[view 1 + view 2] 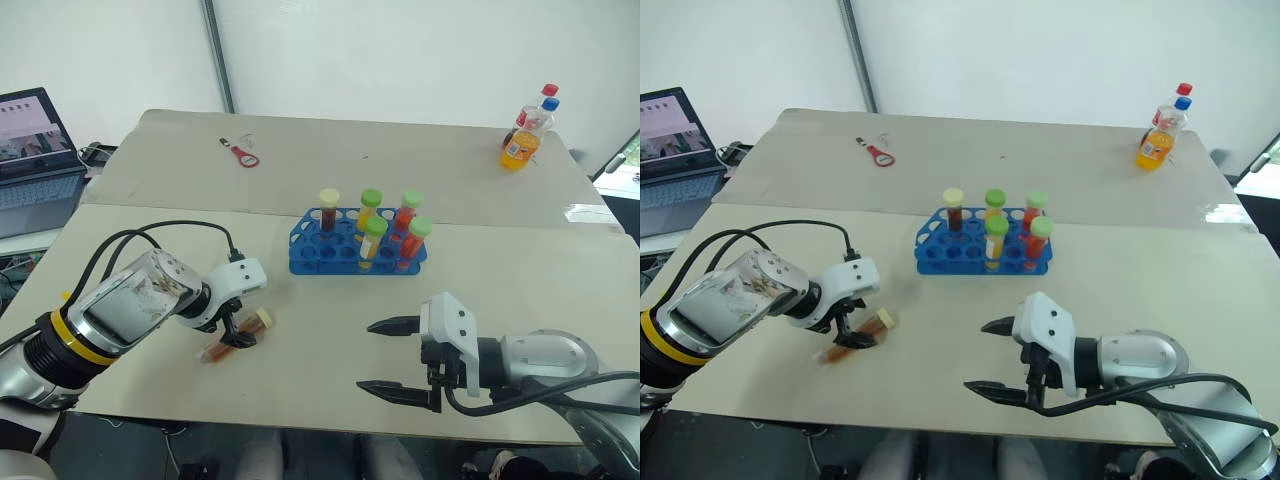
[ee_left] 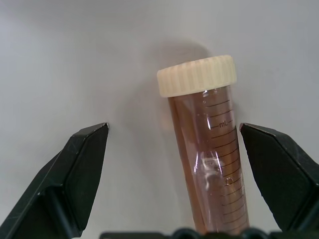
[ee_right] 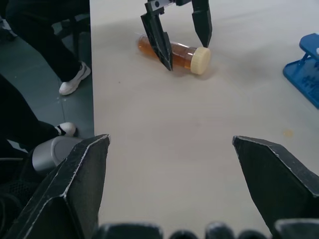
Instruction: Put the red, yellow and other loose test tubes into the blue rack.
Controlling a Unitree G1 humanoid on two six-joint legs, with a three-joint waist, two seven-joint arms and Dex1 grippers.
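Fingers spread wide, the left gripper (image 1: 237,330) straddles the brown tube (image 2: 209,149) lying flat near the table's (image 1: 520,270) front left edge, placed to close across its body. The right gripper (image 1: 392,360), equally wide and empty, waits nearby. Farther back, the blue rack (image 1: 310,255) holds five capped tubes upright.

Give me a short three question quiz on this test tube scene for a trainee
1. True or false: the left hand has already closed on the brown tube.
2. How many capped tubes stand in the blue rack?
3. The brown tube lies: A) in the rack, B) flat on the table between the left hand's open fingers, C) in the right hand.

Key: 1 false, its fingers are open on either side. 2 five. 3 B.
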